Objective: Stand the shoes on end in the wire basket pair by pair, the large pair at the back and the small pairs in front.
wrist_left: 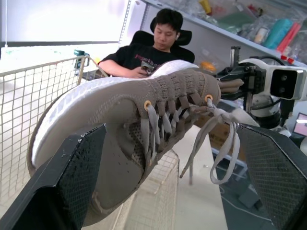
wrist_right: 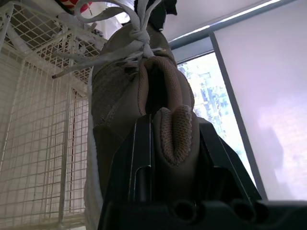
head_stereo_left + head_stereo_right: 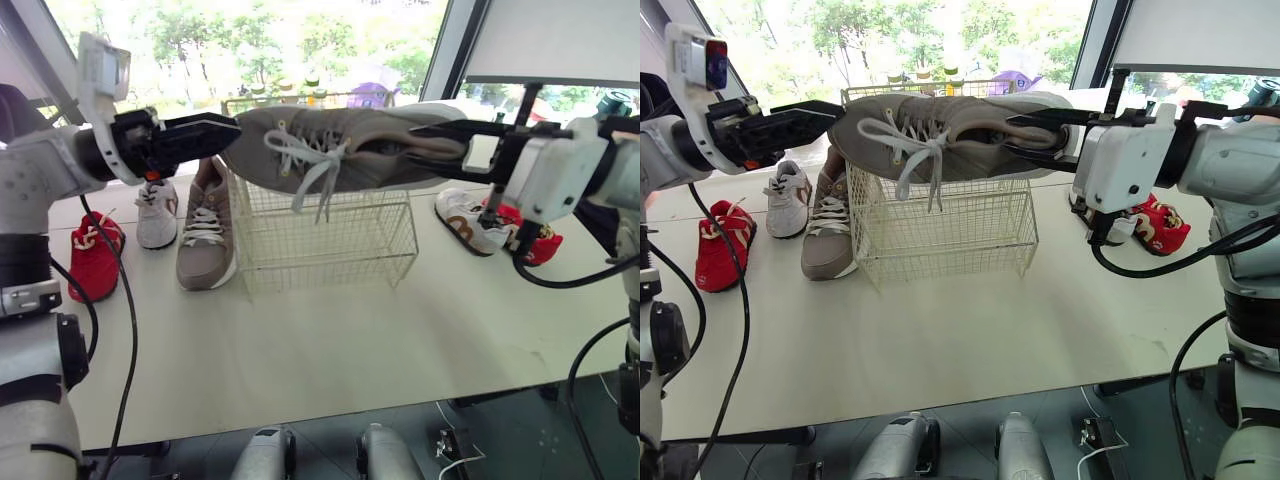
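**Tan shoe (image 3: 370, 145) held level above the basket (image 3: 330, 250)**

A pale table (image 3: 330, 340) carries everything. Toward its back stands the basket, a white wire box with an open top. The table and window show through its mesh, and every shoe in sight is outside its walls.

The tan shoe, one of the big pair, hangs level over the basket's rim, with its toe to the left and its heel to the right. The laces face the robot and the sole is turned away. Loose lace ends dangle in front of the basket's front wall. Whether the shoe touches the rim cannot be told.

The right gripper (image 2: 173, 143) is clamped on the heel, with a finger pressed against either side of it. The left gripper (image 3: 228, 132) is at the toe with its fingers spread wide. The toe sits between them, with one finger close by it and the other well clear, so this gripper grips nothing.

The second tan shoe (image 3: 205, 235) lies flat on the table just beside the basket's left wall, toe toward the robot. Left of it is the left white shoe (image 3: 157, 212), and the left red shoe (image 3: 93, 255) is farther left again. To the right of the basket, the right white shoe (image 3: 470, 225) has brown markings. The right red shoe (image 3: 530, 240) lies beside it, partly hidden behind the right arm.

In the left wrist view a person (image 1: 153, 52) sits in a chair beyond the basket.
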Motion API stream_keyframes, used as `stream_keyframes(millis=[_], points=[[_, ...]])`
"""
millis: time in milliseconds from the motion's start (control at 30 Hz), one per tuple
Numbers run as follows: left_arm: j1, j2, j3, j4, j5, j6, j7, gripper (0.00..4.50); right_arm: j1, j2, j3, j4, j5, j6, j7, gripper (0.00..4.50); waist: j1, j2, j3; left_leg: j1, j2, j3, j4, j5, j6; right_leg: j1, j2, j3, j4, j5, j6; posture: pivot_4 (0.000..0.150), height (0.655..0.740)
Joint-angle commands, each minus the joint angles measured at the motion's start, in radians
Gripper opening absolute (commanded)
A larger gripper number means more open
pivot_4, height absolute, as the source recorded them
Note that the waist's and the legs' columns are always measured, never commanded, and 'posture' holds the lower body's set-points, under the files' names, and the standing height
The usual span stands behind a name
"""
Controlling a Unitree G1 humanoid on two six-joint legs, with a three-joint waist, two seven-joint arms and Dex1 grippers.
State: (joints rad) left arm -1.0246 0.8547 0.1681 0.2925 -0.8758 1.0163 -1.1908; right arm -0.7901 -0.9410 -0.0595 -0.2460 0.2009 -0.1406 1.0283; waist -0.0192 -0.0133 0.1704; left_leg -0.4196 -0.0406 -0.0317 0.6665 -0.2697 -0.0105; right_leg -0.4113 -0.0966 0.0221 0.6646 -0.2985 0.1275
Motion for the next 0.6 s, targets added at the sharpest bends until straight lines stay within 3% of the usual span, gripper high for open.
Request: stream_keyframes(millis=[33, 333, 600], points=[[-0.008, 0.035, 0.001, -0.01, 0.037, -0.017, -0.021, 4.5, -0.08, -0.005, -0.051, 0.016, 0.012, -0.066, -0.017, 0.88, 0.0, 0.0, 0.0, 0.0, 0.0, 0.0, 0.0, 0.0, 0.0, 0.0, 0.0, 0.0, 0.0, 0.0, 0.0, 0.15, 0.74], [-0.035, 0.102, 0.025, 0.061, 0.12, -0.101, -0.048, 4.5, -0.099, -0.042, -0.057, 0.021, 0.039, -0.047, 0.007, 0.88, 0.001, 0.0, 0.0, 0.0, 0.0, 0.0, 0.0, 0.0, 0.0, 0.0, 0.0, 0.0, 0.0, 0.0, 0.0, 0.15, 0.74], [-0.028, 0.071, -0.011, 0.087, 0.169, -0.128, -0.087, 4.5, -0.153, -0.015, -0.035, -0.014, 0.064, -0.025, 0.002, 0.88, 0.002, 0.0, 0.0, 0.0, 0.0, 0.0, 0.0, 0.0, 0.0, 0.0, 0.0, 0.0, 0.0, 0.0, 0.0, 0.15, 0.74]])
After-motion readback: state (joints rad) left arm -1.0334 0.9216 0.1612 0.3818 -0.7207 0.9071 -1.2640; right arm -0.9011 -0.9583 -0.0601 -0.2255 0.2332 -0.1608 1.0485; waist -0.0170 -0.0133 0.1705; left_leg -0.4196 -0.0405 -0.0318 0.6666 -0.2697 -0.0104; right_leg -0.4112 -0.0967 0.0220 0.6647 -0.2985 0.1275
